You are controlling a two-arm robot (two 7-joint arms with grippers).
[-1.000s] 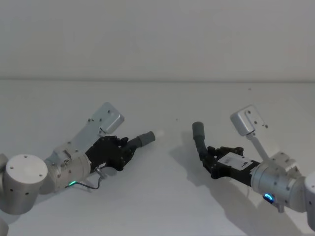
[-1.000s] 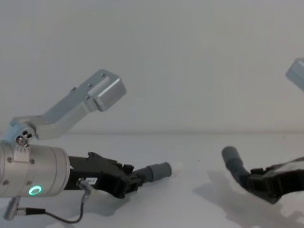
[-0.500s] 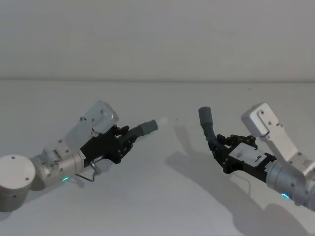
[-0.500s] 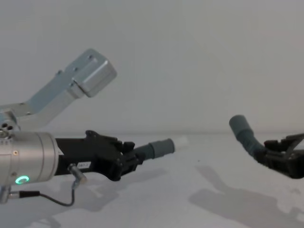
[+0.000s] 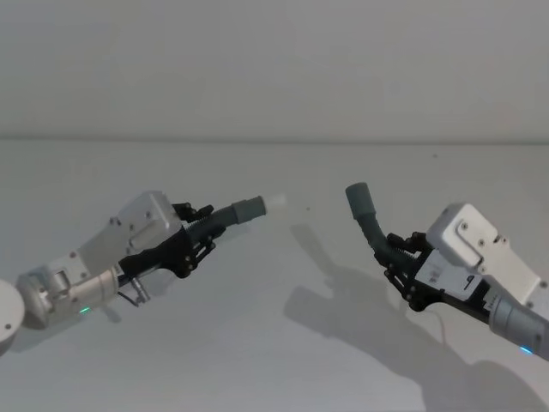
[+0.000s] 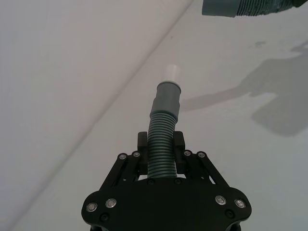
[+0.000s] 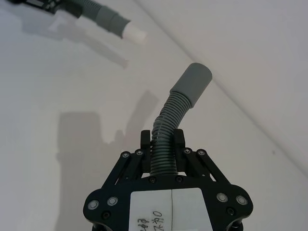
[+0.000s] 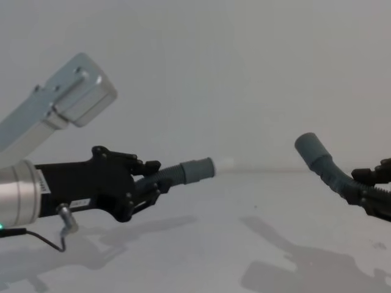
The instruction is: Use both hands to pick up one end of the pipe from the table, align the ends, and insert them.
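Two dark grey ribbed pipe pieces hang above the white table [image 5: 274,343], one in each gripper. My left gripper [image 5: 196,236] is shut on the ribbed part of the left piece [image 6: 162,144]; its grey cuff [image 5: 249,208] with the whitish tip [image 5: 276,203] points right. My right gripper [image 5: 396,253] is shut on the other piece [image 7: 166,130], whose plain cuff [image 5: 360,199] curves up and leftward. A gap separates the two ends, with the tip [image 8: 225,163] left of the plain cuff [image 8: 311,148]. The two ends are not in line.
Both arms' shadows fall on the bare table below [image 8: 287,268]. A plain pale wall [image 5: 274,69] rises behind the table's far edge.
Both grippers have risen off the table with their pipe pieces. The left cuff now points more level to the right; the right arm has shifted right and up.
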